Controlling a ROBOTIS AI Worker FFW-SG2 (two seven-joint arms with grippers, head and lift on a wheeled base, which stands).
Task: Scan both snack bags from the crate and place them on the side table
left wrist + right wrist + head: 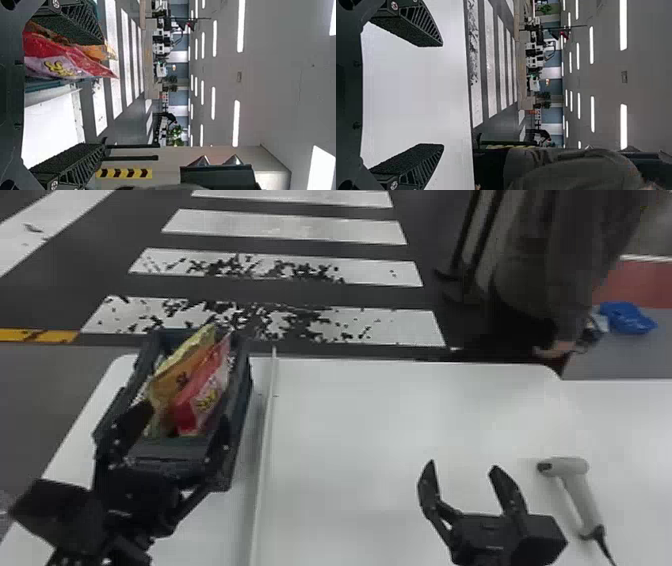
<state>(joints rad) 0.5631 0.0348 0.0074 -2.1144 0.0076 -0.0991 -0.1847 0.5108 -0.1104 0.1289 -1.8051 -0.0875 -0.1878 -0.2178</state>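
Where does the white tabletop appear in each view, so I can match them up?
Head view: the white tabletop spans the foreground, the crate on it at left and the scanner at right.
Left wrist view: the tabletop lies between the left gripper's open fingers, beside the red snack bag.
Right wrist view: the tabletop lies between the right gripper's open fingers.
Shared landmark: the white floor stripes beyond the tabletop.

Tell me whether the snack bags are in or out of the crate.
In. The head view shows the red bag and the orange bag side by side between the side walls of the crate.
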